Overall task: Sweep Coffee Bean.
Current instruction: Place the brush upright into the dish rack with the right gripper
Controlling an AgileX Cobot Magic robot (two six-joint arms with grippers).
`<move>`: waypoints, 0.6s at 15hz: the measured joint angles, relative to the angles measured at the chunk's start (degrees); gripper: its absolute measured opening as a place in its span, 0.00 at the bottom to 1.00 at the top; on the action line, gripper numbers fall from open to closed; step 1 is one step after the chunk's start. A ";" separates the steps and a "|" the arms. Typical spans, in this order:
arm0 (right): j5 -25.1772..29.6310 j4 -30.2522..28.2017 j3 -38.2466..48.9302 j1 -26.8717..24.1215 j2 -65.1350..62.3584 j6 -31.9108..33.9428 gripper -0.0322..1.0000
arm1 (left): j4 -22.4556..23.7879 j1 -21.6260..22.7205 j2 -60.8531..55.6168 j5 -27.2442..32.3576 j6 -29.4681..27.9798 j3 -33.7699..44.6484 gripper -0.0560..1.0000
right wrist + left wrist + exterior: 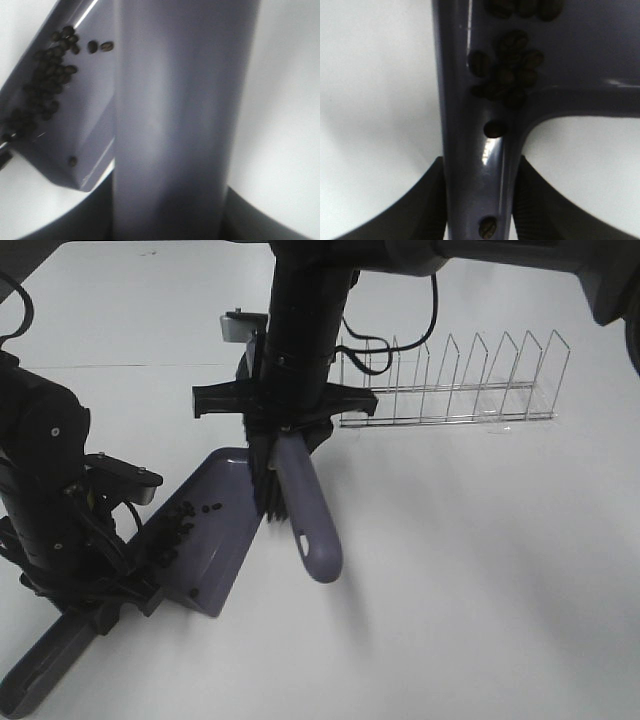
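The shallow purple-grey plastic dustpan (222, 565) is glossy, with pale highlights along its rim. The small oval coffee beans (187, 510) are dark brown, nearly black. The long plastic brush (312, 525) has a matching purple-grey handle and black bristles (267, 492). The left robot arm (45, 470) and right robot arm (300, 330) are matte black. The thin wire rack (450, 390) is silvery, and the desk (480, 580) is plain white.

White table (480, 570): wire rack (450, 390) standing far side; purple-grey dustpan (215, 540) at left, contact with surface unclear.
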 joint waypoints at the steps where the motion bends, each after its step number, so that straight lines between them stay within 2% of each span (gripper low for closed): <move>1: 0.00 -3.38 0.00 -0.06 -0.74 0.11 0.32 | -0.17 0.00 0.00 0.00 0.06 0.00 0.37; 4: 0.06 -6.25 0.52 -0.06 -1.03 0.00 0.32 | -0.57 0.00 0.00 0.00 0.06 0.00 0.37; 6: 0.06 -6.82 3.44 -0.06 -1.38 -0.46 0.32 | -0.69 0.00 0.00 0.00 0.06 0.00 0.37; 9: 0.23 -11.69 8.42 -0.06 -4.01 -0.52 0.32 | -1.32 0.00 0.00 0.00 0.06 0.00 0.37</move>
